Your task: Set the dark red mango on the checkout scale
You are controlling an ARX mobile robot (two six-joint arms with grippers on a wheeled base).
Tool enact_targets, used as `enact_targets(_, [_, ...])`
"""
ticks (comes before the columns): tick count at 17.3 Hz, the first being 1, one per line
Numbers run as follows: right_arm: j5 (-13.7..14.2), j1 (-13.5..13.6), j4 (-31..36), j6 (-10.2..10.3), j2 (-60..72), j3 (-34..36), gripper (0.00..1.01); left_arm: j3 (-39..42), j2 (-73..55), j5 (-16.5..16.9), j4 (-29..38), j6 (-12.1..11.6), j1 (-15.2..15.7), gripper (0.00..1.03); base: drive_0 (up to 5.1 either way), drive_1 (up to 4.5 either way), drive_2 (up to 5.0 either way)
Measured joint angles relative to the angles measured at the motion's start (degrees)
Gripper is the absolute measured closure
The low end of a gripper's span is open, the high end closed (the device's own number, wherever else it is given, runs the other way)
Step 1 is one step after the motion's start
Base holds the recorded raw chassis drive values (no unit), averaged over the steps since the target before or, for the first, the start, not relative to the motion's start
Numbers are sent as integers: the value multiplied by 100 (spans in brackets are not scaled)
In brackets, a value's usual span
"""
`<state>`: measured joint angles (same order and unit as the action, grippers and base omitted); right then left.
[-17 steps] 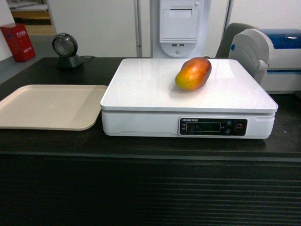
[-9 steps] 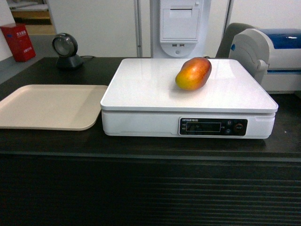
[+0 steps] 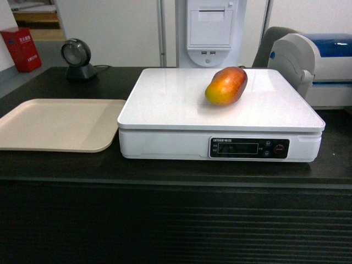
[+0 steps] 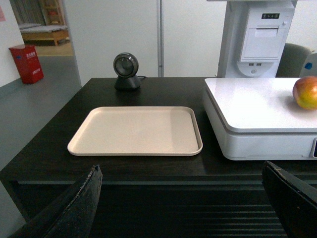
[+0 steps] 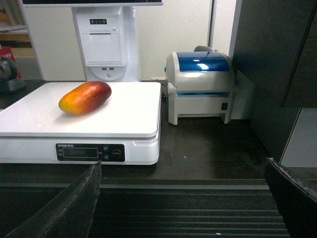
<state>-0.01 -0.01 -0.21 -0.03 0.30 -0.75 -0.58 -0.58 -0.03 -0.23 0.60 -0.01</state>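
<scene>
The mango [image 3: 226,86] lay on the scale [image 3: 176,104] atop the checkout [image 3: 165,220], its long axis slanting back-right. I had both grippers spread wide and empty; my right gripper [image 5: 183,203] sat nearer, the mango ahead-left of it.

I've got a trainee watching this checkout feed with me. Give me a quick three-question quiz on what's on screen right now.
1. True or false: the dark red mango lies on the beige tray.
2. Which stands behind the tray on the checkout? A) black round scanner B) blue-lidded machine C) red box
3. Fill in: both the left gripper and the right gripper are ____, holding nothing.

Key:
1. False; it lies on the scale, clear of both grippers.
2. A.
3. Open.
</scene>
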Motion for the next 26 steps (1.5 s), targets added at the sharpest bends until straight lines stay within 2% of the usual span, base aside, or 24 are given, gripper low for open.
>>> enact_targets(26, [-4, 0, 2, -7, 0, 0, 3, 0, 0, -2, 4, 2, 0, 5, 0, 0, 0])
